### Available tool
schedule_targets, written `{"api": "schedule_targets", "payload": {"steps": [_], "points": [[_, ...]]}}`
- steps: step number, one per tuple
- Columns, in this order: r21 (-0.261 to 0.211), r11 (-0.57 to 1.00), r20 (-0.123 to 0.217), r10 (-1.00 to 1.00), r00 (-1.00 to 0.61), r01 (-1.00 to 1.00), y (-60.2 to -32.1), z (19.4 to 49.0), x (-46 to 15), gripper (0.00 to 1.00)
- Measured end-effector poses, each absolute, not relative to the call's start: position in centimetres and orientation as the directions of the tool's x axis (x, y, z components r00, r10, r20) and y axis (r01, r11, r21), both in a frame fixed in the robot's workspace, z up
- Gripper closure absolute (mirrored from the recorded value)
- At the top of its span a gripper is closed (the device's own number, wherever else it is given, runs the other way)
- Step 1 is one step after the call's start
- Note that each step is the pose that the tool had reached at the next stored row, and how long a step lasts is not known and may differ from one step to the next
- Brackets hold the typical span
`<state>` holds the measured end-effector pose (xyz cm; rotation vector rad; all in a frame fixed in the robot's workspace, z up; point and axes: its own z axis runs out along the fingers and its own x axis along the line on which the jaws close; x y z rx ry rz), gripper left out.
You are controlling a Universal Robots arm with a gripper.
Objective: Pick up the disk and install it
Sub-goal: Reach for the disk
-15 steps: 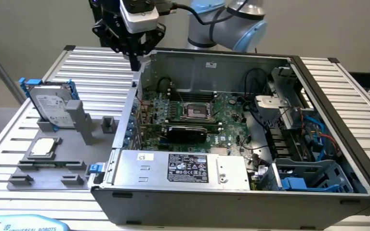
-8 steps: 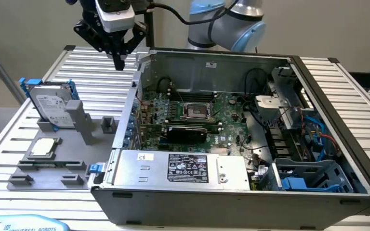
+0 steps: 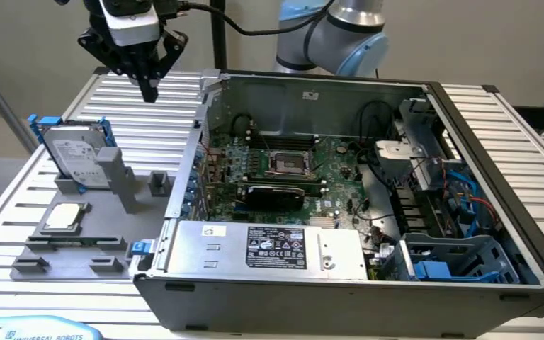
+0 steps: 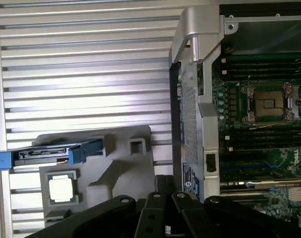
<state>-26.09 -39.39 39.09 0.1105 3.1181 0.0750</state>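
The disk (image 3: 76, 157), a silver drive with a white label in a blue carrier, stands on edge in a slot of the grey fixture (image 3: 111, 219) on the exterior view's left. In the wrist view the disk (image 4: 46, 154) shows edge-on, its blue carrier ends sticking out. My gripper (image 3: 149, 91) hangs high above the slatted table, behind the disk and beside the open computer case (image 3: 348, 177). Its fingers are shut together and hold nothing. In the wrist view the gripper (image 4: 164, 182) points at the gap between the fixture (image 4: 120, 163) and the case wall.
A square silver processor chip (image 3: 64, 216) (image 4: 61, 189) lies in the fixture near the disk. The case holds a motherboard (image 3: 282, 166), a grey power supply (image 3: 263, 248) and a blue drive cage (image 3: 452, 258). The slatted table (image 3: 144, 113) surrounds the fixture.
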Motion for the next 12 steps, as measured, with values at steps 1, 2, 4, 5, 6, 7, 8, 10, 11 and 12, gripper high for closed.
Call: {"api": "schedule_targets", "payload": {"steps": [1,2,4,5,6,7,8,10,11,12], "points": [[0.049,0.996,-0.019,0.071,-0.997,0.07,-39.3,39.1,-26.5,0.89],[0.049,0.996,-0.019,0.071,-0.997,0.07,-39.3,39.0,-27.0,0.89],[0.049,0.996,-0.019,0.071,-0.997,0.07,-39.2,39.0,-27.9,0.89],[0.049,0.996,-0.019,0.071,-0.997,0.07,-39.1,39.0,-28.4,0.89],[0.049,0.996,-0.019,0.071,-0.997,0.07,-39.1,38.9,-28.8,0.89],[0.049,0.996,-0.019,0.071,-0.997,0.07,-39.0,38.9,-29.3,0.89],[0.049,0.996,-0.019,0.071,-0.997,0.07,-38.9,38.9,-29.7,0.89],[0.049,0.996,-0.019,0.071,-0.997,0.07,-38.8,38.8,-30.7,0.89],[0.049,0.996,-0.019,0.071,-0.997,0.07,-38.8,38.8,-31.1,0.89],[0.049,0.996,-0.019,0.071,-0.997,0.07,-38.7,38.7,-31.6,0.89]]}}
